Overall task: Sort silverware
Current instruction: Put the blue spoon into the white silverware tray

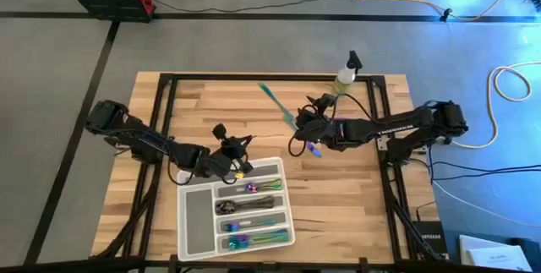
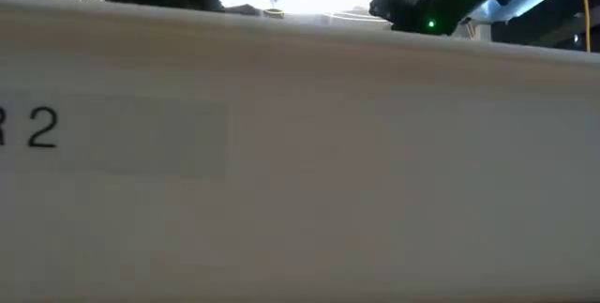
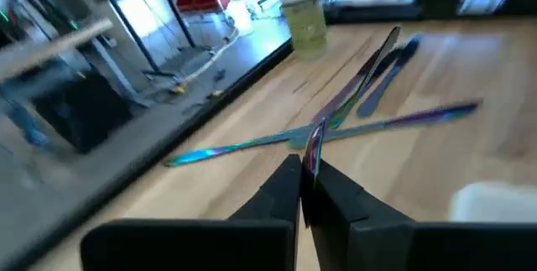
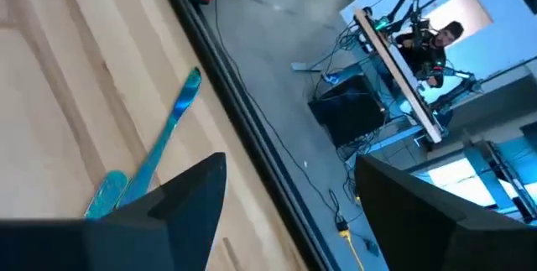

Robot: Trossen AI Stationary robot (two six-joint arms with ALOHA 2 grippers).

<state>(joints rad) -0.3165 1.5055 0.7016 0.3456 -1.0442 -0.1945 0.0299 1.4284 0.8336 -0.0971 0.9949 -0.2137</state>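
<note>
Most of the sorting looks done: the tray (image 1: 193, 214) at the bench's near edge already carries iridescent and dark silverware (image 1: 252, 221) in its slots; the left gripper (image 1: 239, 169), at the tray's far edge, is clamped on a slim iridescent piece (image 3: 313, 148); a few loose pieces (image 1: 279, 104) remain near the far edge beside the spray bottle (image 1: 345, 74), where the right gripper (image 1: 314, 129) hovers with fingers apart. Only the left wrist view shows the pinched piece and the crossed ones (image 3: 336, 132) beyond; the low view is blocked by a pale wall.
</note>
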